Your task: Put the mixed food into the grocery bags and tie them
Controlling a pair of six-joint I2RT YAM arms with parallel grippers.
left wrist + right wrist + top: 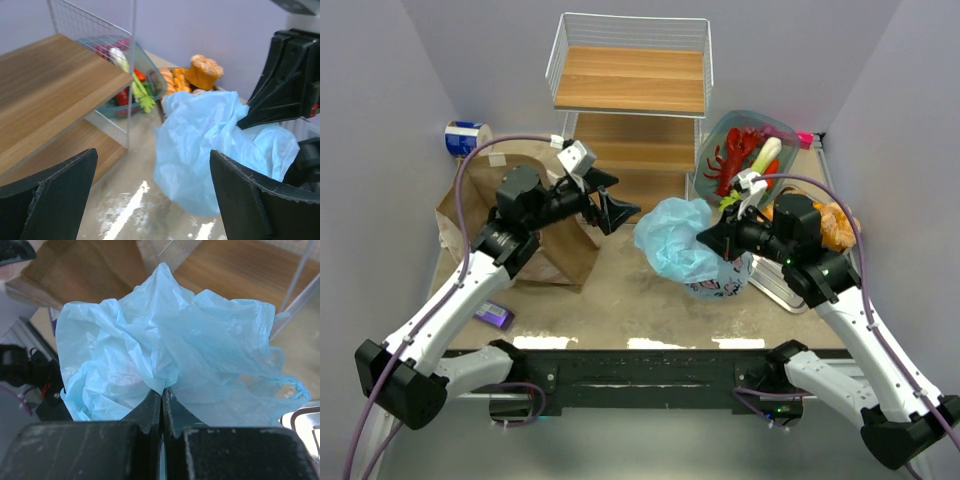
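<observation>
Tabletop [620,295]: one paper bag [558,255], one blue bag [672,240] pinched by right claw [708,240]; left claw [612,200] gapes empty.

My left arm [440,310] and right arm [870,335] wear white shells over black joints, and a purple cable [461,210] runs along each. My left gripper [612,200] has flat black wedge fingers [55,195] with scuffed grey edges, and a white camera block [576,157] is mounted at its wrist.
</observation>
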